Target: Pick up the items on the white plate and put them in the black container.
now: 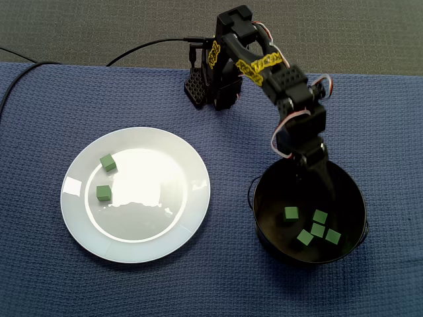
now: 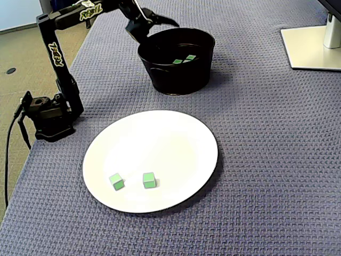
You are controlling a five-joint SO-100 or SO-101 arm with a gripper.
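Two green cubes (image 1: 108, 162) (image 1: 103, 193) lie on the left part of the white plate (image 1: 152, 228); in the other fixed view they sit at the plate's near edge (image 2: 117, 181) (image 2: 149, 180). The black container (image 1: 259, 221) (image 2: 176, 80) holds several green cubes (image 1: 318, 230) (image 2: 184, 59). My gripper (image 1: 309, 173) (image 2: 159, 28) hangs over the container's rim on the arm's side. Its jaws are spread apart and hold nothing.
The arm's base (image 1: 211, 86) (image 2: 50, 114) stands at the cloth's edge with a black cable (image 1: 145, 46) trailing off. A white monitor stand (image 2: 314, 48) sits beyond the container. A small white patch of reflected light shows on the plate's rim.
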